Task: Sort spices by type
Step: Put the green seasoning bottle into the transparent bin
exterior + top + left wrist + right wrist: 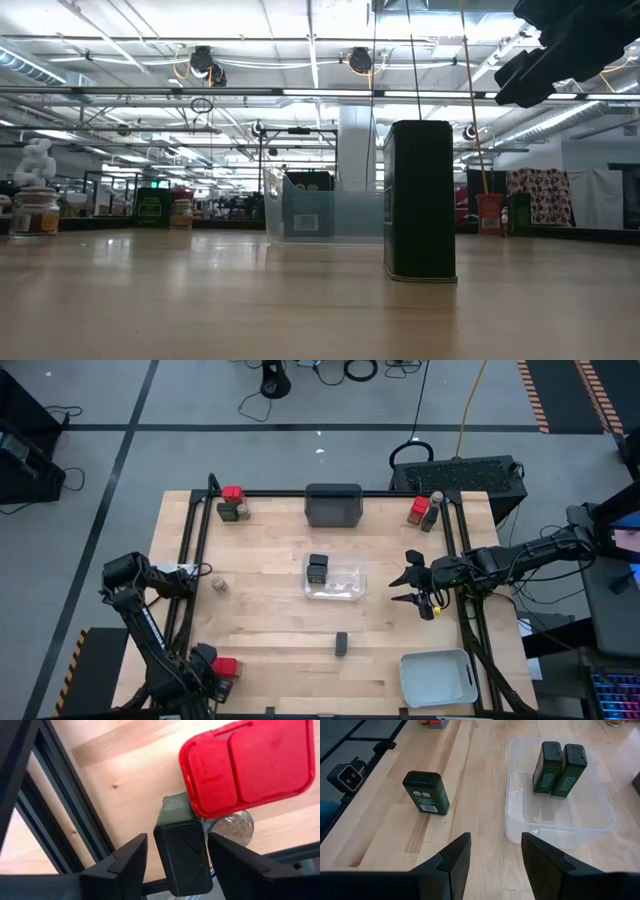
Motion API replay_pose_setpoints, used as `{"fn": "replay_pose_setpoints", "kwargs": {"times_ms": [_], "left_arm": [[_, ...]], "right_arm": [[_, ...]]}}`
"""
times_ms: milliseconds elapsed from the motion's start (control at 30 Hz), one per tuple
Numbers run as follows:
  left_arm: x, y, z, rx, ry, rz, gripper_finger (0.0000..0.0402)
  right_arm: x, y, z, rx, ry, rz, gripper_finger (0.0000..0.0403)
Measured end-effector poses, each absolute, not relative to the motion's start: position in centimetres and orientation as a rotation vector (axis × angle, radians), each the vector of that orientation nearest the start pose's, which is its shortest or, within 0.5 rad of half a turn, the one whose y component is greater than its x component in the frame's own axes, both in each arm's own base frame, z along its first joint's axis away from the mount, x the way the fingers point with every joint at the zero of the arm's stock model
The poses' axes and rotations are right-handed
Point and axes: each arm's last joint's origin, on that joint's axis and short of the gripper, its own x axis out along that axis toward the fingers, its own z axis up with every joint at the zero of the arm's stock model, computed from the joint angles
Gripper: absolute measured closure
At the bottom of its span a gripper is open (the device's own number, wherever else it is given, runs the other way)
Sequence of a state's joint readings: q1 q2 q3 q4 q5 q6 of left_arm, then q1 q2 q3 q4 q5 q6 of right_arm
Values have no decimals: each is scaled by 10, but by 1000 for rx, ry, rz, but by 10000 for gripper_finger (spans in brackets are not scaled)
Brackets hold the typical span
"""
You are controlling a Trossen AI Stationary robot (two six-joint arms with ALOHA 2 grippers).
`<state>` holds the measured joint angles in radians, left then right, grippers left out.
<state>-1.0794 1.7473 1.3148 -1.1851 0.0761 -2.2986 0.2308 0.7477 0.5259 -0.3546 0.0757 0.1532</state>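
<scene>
Clearly our left gripper straddles a black tin, jaws apart, not yet pinching. We judge it stiff, light and slick, best squeezed across its flat sides. Our right gripper hangs open, empty.

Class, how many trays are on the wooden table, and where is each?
3. A dark grey tray at the far edge's middle, a clear plastic tray at the centre holding two dark tins, and a pale grey tray at the near right corner. None seems hidden.

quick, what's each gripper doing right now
left gripper: open, fingers either side of a dark green tin, not yet gripping.
right gripper: open, empty, above the table.
</scene>
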Motion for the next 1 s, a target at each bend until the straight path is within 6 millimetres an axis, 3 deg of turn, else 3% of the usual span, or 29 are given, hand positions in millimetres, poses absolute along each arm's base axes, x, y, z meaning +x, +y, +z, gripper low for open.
{"fn": "replay_pose_setpoints", "kwargs": {"times_ms": [533, 1000], "left_arm": [[143, -273, 219, -904, 1426, 1010, 244], [144, -274, 219, -903, 1427, 1003, 234]], "right_arm": [[156, 34, 235, 61, 579, 107, 245], [156, 34, 235, 71, 582, 103, 245]]}}
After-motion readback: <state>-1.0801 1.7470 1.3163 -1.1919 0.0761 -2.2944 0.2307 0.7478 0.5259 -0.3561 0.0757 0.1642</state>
